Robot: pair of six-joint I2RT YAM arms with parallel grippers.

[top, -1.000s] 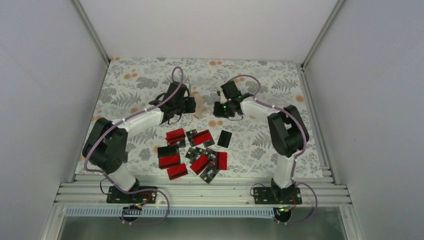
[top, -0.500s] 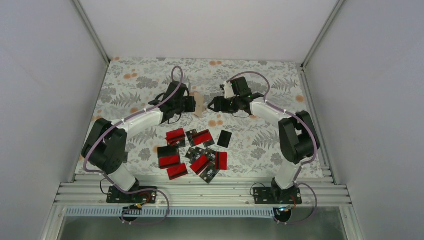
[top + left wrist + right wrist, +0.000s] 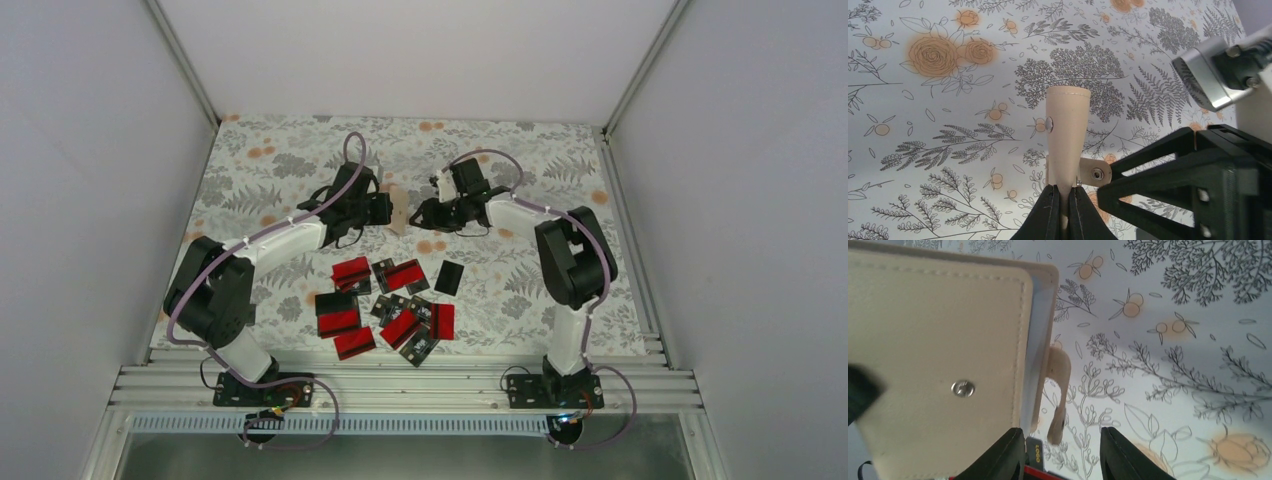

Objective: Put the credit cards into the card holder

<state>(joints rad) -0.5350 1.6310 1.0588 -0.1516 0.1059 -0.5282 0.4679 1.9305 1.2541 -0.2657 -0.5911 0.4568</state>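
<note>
Left gripper [image 3: 1062,210] unchanged, clamped tight on the holder [image 3: 1066,130] and keeping it on edge; right gripper [image 3: 1063,450], jaws part-spread and gripping nothing, has swung back in just right of holder, tab [image 3: 1058,390] dangling between its jaws; cards [image 3: 385,308] unmoved, near side of holder.

The card holder [image 3: 938,340] looks like matt leather, stitched along its edge; shiny metal snap [image 3: 963,388] on its face; under it, a smooth matt printed table cover [image 3: 1188,330].
</note>
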